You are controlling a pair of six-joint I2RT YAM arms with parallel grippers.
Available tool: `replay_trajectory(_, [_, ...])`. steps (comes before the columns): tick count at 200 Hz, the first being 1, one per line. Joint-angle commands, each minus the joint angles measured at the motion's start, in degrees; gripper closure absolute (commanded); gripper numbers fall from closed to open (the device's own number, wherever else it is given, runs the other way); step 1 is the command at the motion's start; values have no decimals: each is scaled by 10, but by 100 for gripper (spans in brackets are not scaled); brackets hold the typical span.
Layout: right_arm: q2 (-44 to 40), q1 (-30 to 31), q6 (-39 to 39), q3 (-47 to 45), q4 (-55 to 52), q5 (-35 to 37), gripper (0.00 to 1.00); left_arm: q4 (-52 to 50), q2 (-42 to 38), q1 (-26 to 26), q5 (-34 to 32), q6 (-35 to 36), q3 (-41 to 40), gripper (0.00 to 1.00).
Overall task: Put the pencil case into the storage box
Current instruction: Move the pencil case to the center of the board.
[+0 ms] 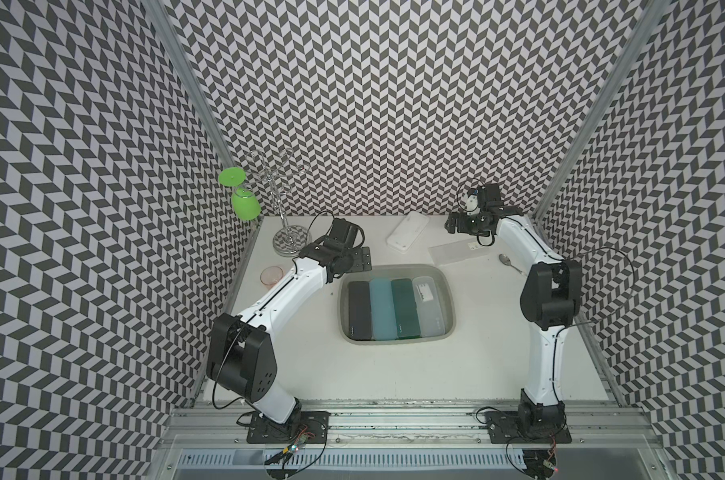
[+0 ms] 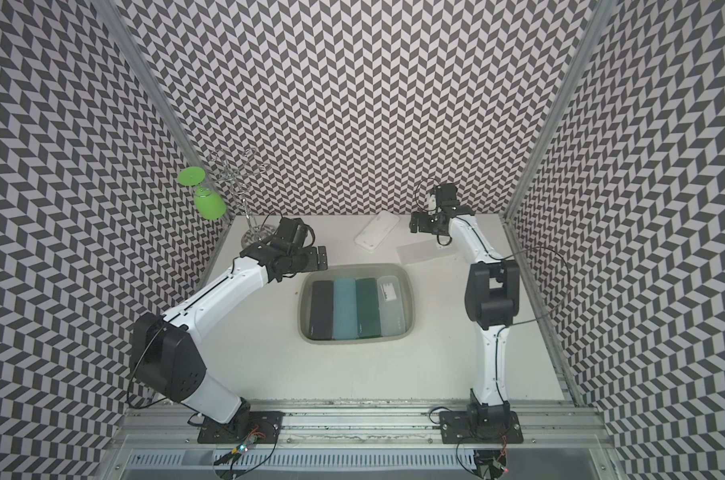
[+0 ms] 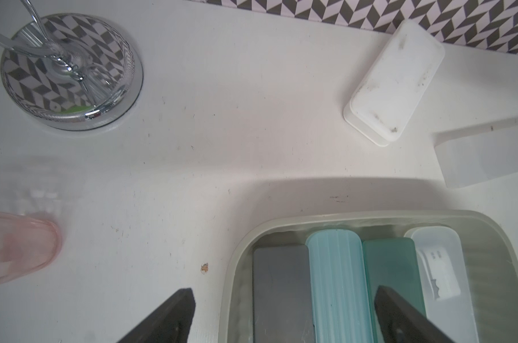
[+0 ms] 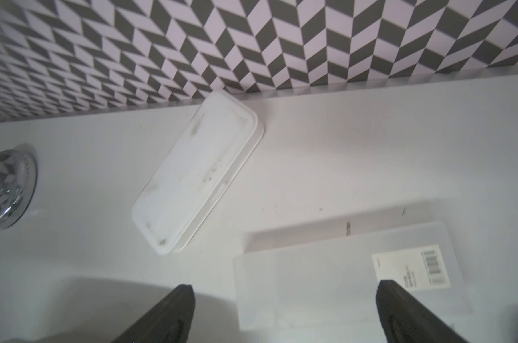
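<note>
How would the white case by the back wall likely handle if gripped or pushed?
The white case looks like rigid moulded plastic, so it should probably stay stiff in a grip. Its smooth surface may be slippery. Lying flat on the table, it would likely slide rather than roll or tip.

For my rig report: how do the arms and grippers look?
The left arm and right arm are white with bulky black joint housings and thin black cables alongside. The left gripper and right gripper are black, with flat fingers.
</note>
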Motion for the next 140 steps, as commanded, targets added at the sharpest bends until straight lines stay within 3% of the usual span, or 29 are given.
replay_trajectory(1, [69, -11, 24, 67, 25, 24, 1, 23, 18, 10, 0, 31, 24, 0])
replay_trajectory(32, [131, -12, 46, 107, 57, 28, 1, 17, 29, 15, -4, 49, 44, 1])
replay_trajectory(77, [177, -11, 84, 94, 179, -73, 1, 19, 23, 27, -1, 58, 29, 0])
replay_trajectory(140, [218, 23, 65, 95, 146, -155, 1, 15, 24, 37, 7, 71, 20, 1])
